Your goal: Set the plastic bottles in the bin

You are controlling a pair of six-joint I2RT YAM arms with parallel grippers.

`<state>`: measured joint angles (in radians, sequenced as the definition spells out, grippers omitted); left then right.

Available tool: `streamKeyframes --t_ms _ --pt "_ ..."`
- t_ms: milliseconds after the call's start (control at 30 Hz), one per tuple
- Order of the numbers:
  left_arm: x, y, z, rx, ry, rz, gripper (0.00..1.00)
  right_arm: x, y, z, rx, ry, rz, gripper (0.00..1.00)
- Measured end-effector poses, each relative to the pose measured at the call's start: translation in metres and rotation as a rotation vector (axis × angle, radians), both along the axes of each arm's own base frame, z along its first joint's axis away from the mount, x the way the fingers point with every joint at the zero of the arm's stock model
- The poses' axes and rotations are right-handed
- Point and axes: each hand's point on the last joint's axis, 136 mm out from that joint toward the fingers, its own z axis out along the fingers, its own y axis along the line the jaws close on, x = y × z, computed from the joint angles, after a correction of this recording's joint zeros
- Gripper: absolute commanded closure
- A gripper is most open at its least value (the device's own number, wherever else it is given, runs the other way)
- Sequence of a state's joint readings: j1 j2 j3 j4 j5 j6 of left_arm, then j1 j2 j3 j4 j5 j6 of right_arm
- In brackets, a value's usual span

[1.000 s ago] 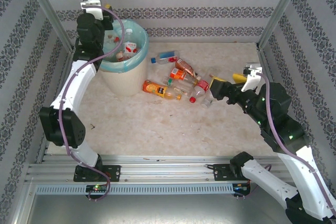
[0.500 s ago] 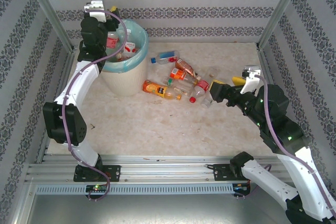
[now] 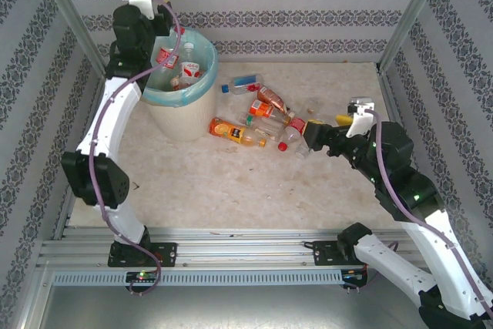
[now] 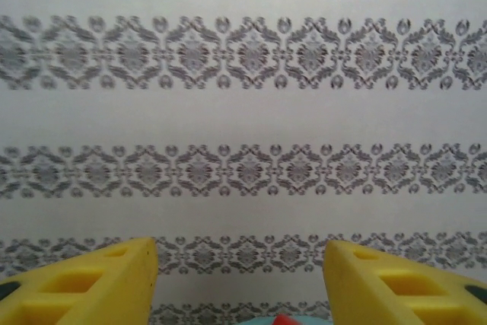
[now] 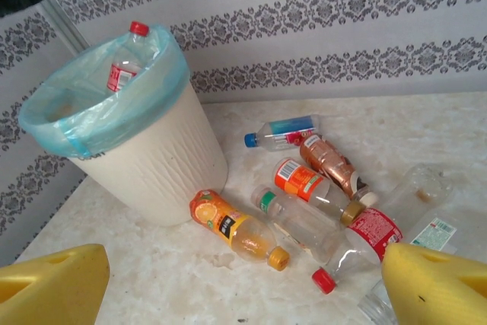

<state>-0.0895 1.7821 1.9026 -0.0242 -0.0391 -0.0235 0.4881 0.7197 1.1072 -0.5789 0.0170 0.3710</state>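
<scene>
Upper-left turquoise-lined bin point(image 3: 183, 117) holds red-labelled bottles point(image 3: 166, 56); crumpled loose bottles point(image 3: 262, 117) lie mid-frame; left gripper point(image 4: 240, 264) and right gripper point(image 5: 243, 264) gape empty.

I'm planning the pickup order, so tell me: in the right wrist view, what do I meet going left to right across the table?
The bin → orange-label bottle with a yellow cap → red-label bottle with a red cap.

Your left arm point(image 3: 115, 113) and right arm point(image 3: 454, 248) share one build: glossy white shells between matte black joint housings, each trailed by a loose grey-purple cable point(image 3: 94, 171). Small green lights point(image 3: 418, 199) glow on the right arm's black housings. A white camera bracket point(image 3: 358, 105) tops each wrist. The left gripper point(image 4: 240, 249) and right gripper point(image 5: 245, 264) have blocky yellow plastic fingers point(image 5: 437, 287) with recessed pockets.
</scene>
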Motion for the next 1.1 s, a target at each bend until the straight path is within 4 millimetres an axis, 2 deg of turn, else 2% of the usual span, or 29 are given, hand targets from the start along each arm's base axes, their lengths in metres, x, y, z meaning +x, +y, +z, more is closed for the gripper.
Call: streamKeyframes --t_ms 100,167,233,300,400,667,833,967,1100 --pt "0.025 -0.008 -0.024 -0.014 0.117 -0.032 0.46 0.006 0.006 -0.006 -0.006 0.023 0.014 0.09" --pt "0.043 -0.012 -0.051 -0.024 0.210 -0.041 0.46 0.009 0.009 -0.010 -0.011 0.038 0.024 0.09" --pt "0.056 -0.015 -0.088 -0.028 0.318 -0.048 0.46 0.012 0.013 -0.014 -0.018 0.055 0.031 0.09" --pt "0.065 -0.017 -0.126 -0.034 0.420 -0.055 0.46 0.013 0.014 -0.016 -0.020 0.061 0.033 0.09" --pt "0.067 -0.021 -0.162 -0.030 0.520 -0.062 0.45 0.013 0.014 -0.016 -0.020 0.061 0.035 0.09" --pt "0.052 -0.019 -0.166 -0.016 0.520 -0.065 0.52 0.015 0.015 -0.019 -0.029 0.070 0.036 0.09" --pt "0.022 -0.014 -0.162 -0.014 0.481 -0.058 0.50 0.020 0.019 -0.024 -0.037 0.089 0.040 0.09" --pt "0.005 -0.012 -0.155 -0.016 0.444 -0.056 0.51 0.023 0.022 -0.028 -0.040 0.106 0.051 0.10" --pt "0.001 -0.011 -0.140 -0.018 0.394 -0.052 0.50 0.024 0.025 -0.028 -0.032 0.106 0.060 0.10"
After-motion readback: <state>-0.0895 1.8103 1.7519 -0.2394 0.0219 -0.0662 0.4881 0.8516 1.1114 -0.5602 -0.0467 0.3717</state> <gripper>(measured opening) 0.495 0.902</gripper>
